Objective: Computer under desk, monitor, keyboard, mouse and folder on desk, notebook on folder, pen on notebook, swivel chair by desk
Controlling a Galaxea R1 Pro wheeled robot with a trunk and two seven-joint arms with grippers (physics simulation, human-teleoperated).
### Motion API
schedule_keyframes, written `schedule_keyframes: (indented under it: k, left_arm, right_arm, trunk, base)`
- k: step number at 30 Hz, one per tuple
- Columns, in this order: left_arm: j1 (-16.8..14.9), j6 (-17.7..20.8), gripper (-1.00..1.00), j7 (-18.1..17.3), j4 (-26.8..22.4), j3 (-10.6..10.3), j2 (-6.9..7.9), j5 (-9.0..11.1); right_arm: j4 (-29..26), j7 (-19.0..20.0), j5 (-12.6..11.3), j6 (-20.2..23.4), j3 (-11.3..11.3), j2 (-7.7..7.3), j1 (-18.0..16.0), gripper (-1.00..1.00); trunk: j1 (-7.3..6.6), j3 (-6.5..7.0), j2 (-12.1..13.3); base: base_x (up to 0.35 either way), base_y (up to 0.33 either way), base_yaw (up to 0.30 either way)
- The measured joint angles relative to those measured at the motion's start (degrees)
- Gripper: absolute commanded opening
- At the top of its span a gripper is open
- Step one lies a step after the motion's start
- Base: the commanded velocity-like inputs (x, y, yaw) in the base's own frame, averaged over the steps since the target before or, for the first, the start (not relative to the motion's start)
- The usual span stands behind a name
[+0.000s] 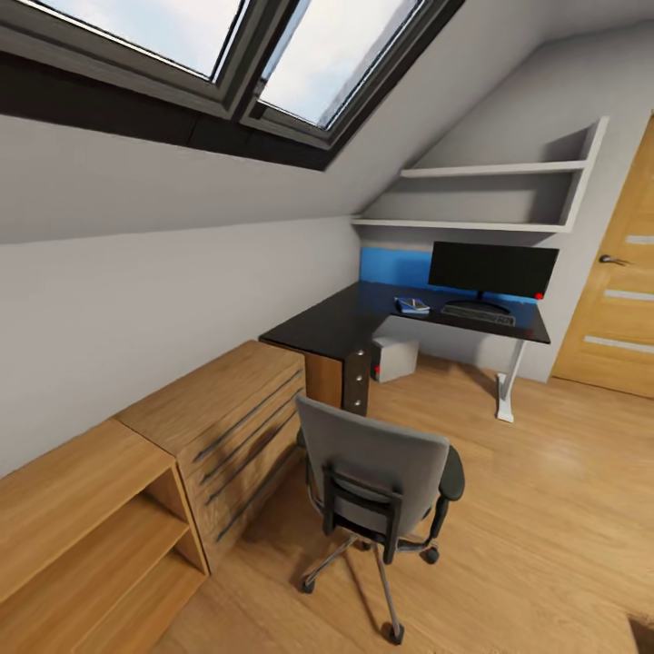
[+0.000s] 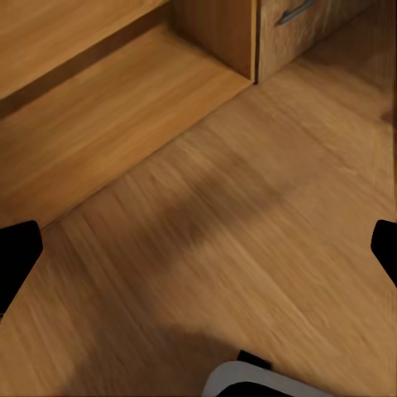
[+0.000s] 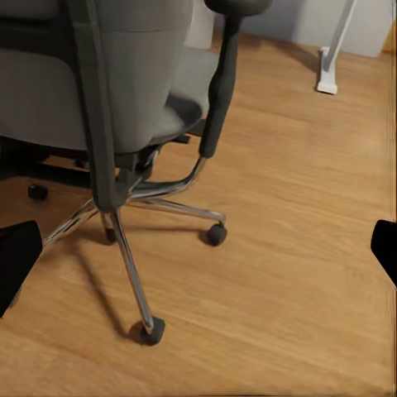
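The swivel chair (image 1: 381, 481) stands on the wood floor (image 1: 545, 509) well apart from the tabletop (image 1: 363, 313), its tall back toward the camera and its seat facing the drawers (image 1: 238, 427). On the tabletop's far wing the monitor (image 1: 492, 269) stands upright, its screen facing the room and its long side along the wall. The keyboard (image 1: 478, 314) lies just in front, parallel to it. The folder (image 1: 411, 305) lies flat to its left. The computer (image 1: 394, 358) sits beneath. Both the left tool (image 2: 198, 248) and the right tool (image 3: 198, 244) are wide open, holding nothing.
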Motion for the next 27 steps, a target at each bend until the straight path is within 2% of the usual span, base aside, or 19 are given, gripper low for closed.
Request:
schedule_keyframes:
  k: [8, 15, 19, 27]
  left_arm:
    - [0.0, 0.0, 1.0, 0.0, 0.0, 0.0, -0.01, 0.0]
    - [0.0, -0.6, 1.0, 0.5, -0.1, 0.2, 0.07, 0.2]
    - [0.0, -0.7, 1.0, 0.6, -0.1, 0.2, 0.28, 0.2]
    - [0.0, -0.8, 1.0, 0.4, -0.1, 0.3, 0.73, 0.3]
  right_arm:
    - [-0.1, -0.2, -0.5, 0.0, -0.1, 0.06, 0.0, 1.0]
    - [-0.4, -0.2, -4.1, 0.0, -0.2, 0.15, 0.0, 1.0]
    - [-0.5, -0.2, -4.4, 0.1, -0.2, 0.17, 0.0, 1.0]
    - [-0.4, -0.1, -4.5, 0.2, -0.2, 0.14, 0.0, 1.0]
  trunk:
    - [0.0, 0.12, 0.0]
    - [0.0, -0.09, 0.0]
    - [0.0, -0.41, 0.0]
    - [0.0, -0.9, 0.0]
  base:
    - [0.002, 0.021, -0.288]
    - [0.0, 0.0, -0.225]
    - [0.0, 0.015, -0.056]
    - [0.0, 0.246, -0.176]
